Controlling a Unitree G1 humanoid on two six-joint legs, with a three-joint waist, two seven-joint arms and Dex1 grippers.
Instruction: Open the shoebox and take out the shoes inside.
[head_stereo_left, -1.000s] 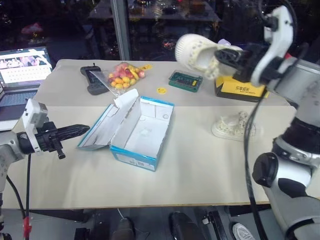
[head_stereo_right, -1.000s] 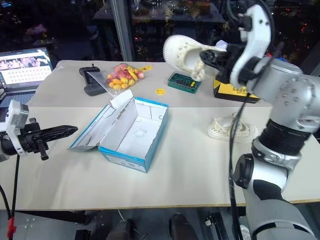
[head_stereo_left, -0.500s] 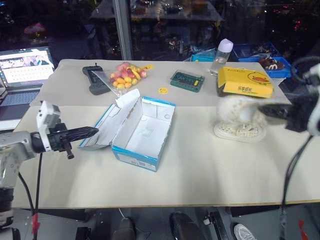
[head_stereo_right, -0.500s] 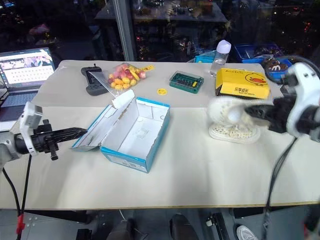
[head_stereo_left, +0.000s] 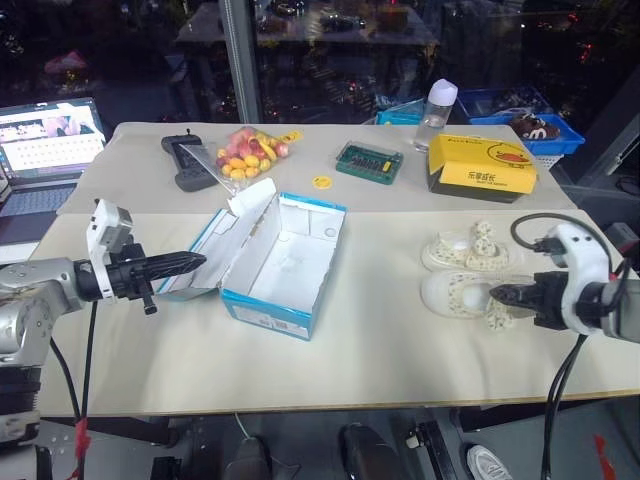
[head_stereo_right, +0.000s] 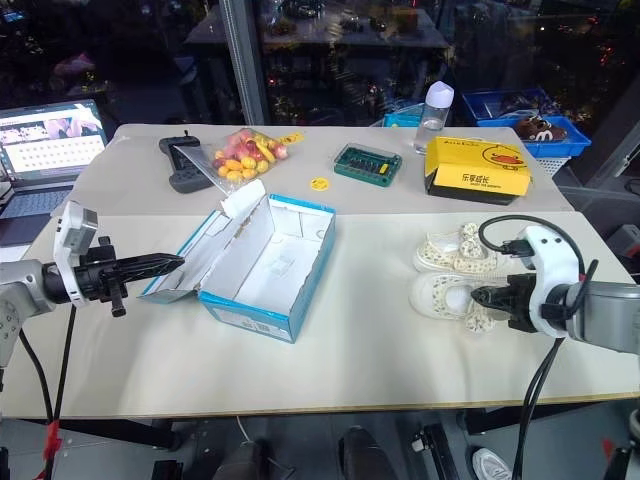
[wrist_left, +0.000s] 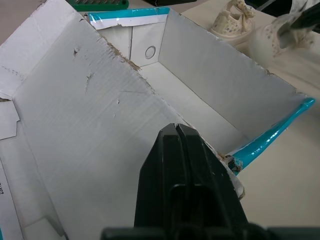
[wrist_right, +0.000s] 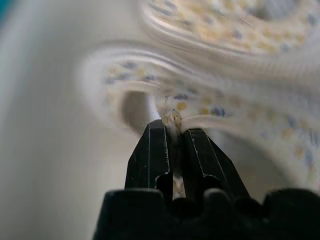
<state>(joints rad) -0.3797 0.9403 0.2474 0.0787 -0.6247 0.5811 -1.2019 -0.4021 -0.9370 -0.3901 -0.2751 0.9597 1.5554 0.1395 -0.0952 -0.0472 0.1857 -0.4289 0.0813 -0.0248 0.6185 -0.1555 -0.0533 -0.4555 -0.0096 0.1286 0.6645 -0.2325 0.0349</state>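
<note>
At lower right of the left eye view, the right gripper (head_stereo_left: 497, 293) has its two black fingers pinched nearly together on the strap of a cream perforated shoe (head_stereo_left: 455, 293), which lies on the pale tabletop (head_stereo_left: 380, 340). The right wrist view shows the fingers (wrist_right: 150, 155) clamped on that shoe's patterned strap. Just behind it lies the second cream perforated shoe (head_stereo_left: 463, 250), free of any gripper.

At lower left, the left gripper (head_stereo_left: 196, 261) has its fingers closed together with nothing between them; its tip is at the folded-back lid (head_stereo_left: 220, 250) of the bright blue cardboard shoebox (head_stereo_left: 285, 262). The shoebox stands open left of centre, its white inside bare; a small printed label on its near end is too small to read.

Further back, a small round yellow disc (head_stereo_left: 321, 181) lies on the table, with a green rectangular case (head_stereo_left: 369, 161) beside it. Toward upper left are a clear bag of orange and yellow pieces (head_stereo_left: 245, 152) and a black handheld controller (head_stereo_left: 187, 160). At upper right sits a yellow box with a duck logo (head_stereo_left: 481, 165); its writing is illegible. Behind it stands a clear bottle with a pale cap (head_stereo_left: 437, 103). At far left, an open laptop (head_stereo_left: 45, 135) shows a lit screen.
</note>
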